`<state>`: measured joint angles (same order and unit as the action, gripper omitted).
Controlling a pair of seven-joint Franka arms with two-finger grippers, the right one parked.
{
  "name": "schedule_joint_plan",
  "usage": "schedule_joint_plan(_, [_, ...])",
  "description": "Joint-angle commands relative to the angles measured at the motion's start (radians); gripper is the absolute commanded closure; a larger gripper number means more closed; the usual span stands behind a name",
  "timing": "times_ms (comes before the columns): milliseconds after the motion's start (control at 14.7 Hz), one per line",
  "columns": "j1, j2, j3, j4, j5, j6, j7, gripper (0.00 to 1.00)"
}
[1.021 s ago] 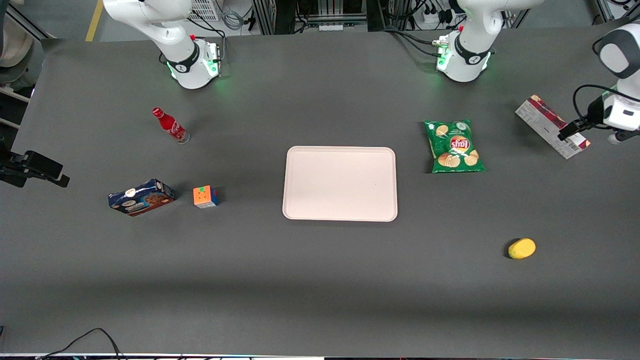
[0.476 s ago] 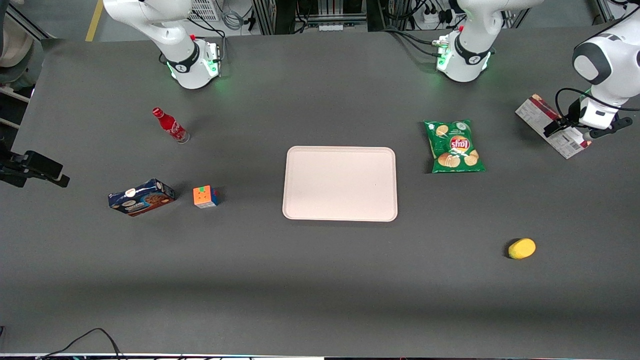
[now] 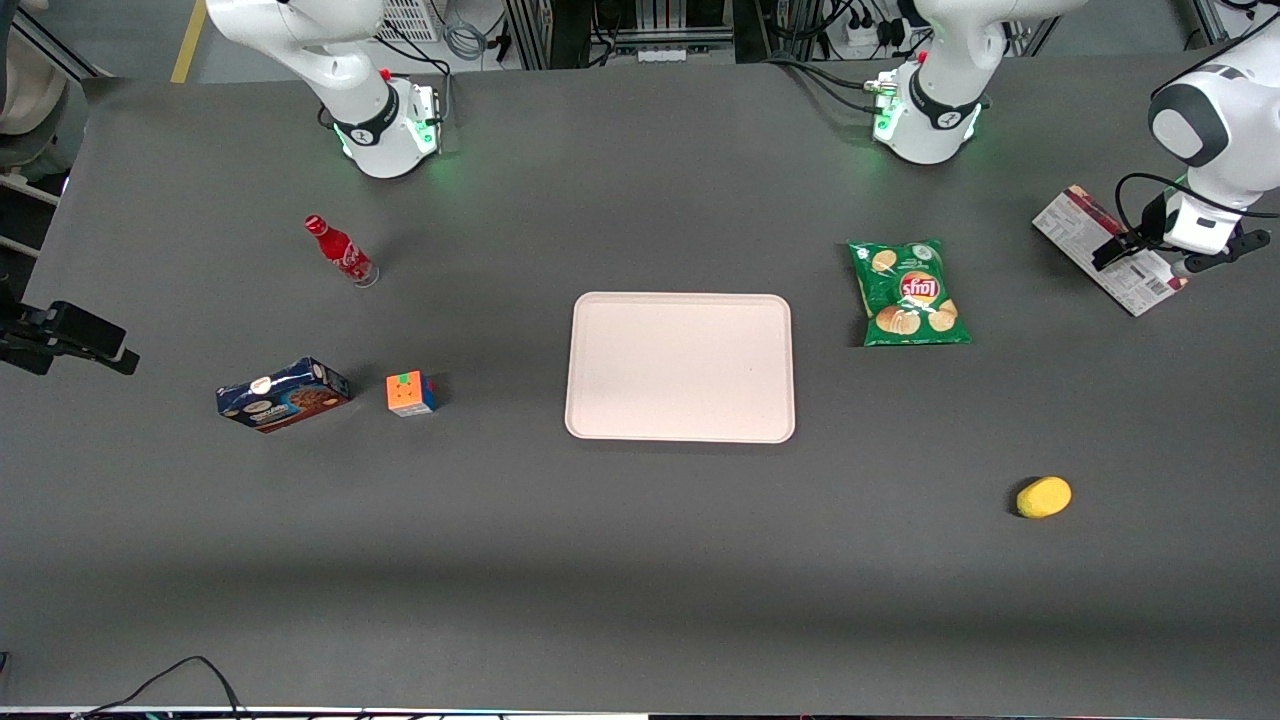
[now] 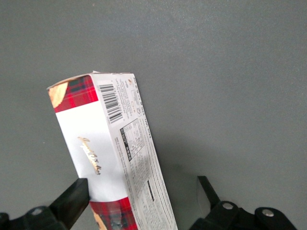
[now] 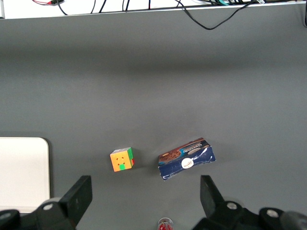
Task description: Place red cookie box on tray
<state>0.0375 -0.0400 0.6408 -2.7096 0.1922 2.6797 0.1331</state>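
The red cookie box (image 3: 1082, 232) lies flat on the table at the working arm's end, tartan with a pale printed face; the wrist view shows its white label and barcode (image 4: 100, 139). My gripper (image 3: 1158, 258) is down over the box's nearer half and stands open. In the wrist view the gripper (image 4: 140, 184) straddles the box: one finger is close against the labelled side, and a gap shows at the printed side. The pale cream tray (image 3: 680, 368) lies at the table's middle, well away from the box toward the parked arm's end.
A green chips bag (image 3: 908, 292) lies between the tray and the box. A yellow lemon (image 3: 1044, 497) sits nearer the front camera. Toward the parked arm's end are a red cola bottle (image 3: 340, 251), a colour cube (image 3: 411, 393) and a dark blue cookie box (image 3: 283, 394).
The left arm shifted a little and brought the gripper lower over the box; in the last half second it hardly shifted. The box stays on the table.
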Motion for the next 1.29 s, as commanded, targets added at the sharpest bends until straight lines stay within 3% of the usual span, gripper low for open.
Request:
schedule_joint_plan(0, [0.002,0.014,0.003,0.002,0.013,-0.007,0.003,0.00])
schedule_joint_plan(817, [-0.005,0.003,-0.004,0.020,0.013,-0.046,-0.027,0.00])
schedule_joint_plan(953, [-0.008,-0.001,-0.016,0.060,0.013,-0.128,-0.050,0.00])
schedule_joint_plan(1225, [-0.010,-0.049,-0.133,0.194,0.013,-0.389,-0.128,0.00])
